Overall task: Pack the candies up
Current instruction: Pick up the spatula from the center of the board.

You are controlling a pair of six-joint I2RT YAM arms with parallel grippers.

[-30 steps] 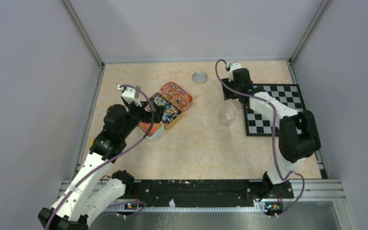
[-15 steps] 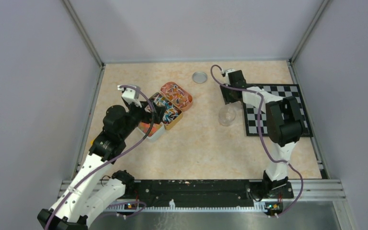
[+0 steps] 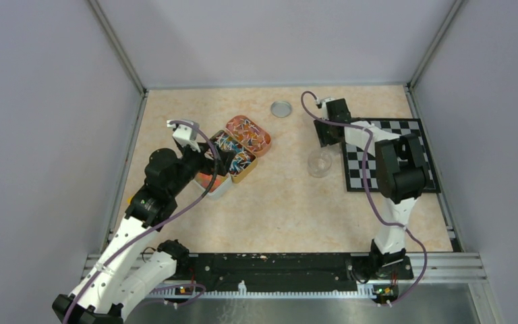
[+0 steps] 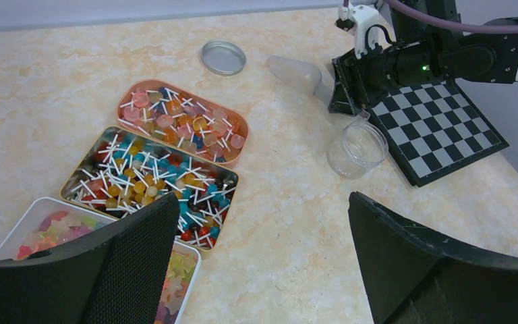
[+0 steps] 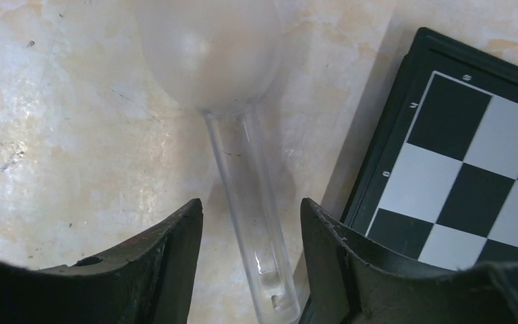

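Multicoloured lollipops (image 4: 152,179) and pastel gummies (image 4: 54,226) lie under the wide-open left hand (image 4: 262,199); the part-open right hand (image 5: 251,202) straddles a clear spoon (image 5: 209,47); beige tabletop (image 3: 276,202), grey walls (image 3: 276,40).

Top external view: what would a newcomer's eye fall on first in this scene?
Two tins of bright lollipops on the left of the table stand out first. On the right lies a black-and-white chessboard. Beside it, the right gripper is open astride the handle of a clear scoop.

Spoon (image 5: 243,162) cropped, white tray (image 4: 38,200) perhaps half hidden
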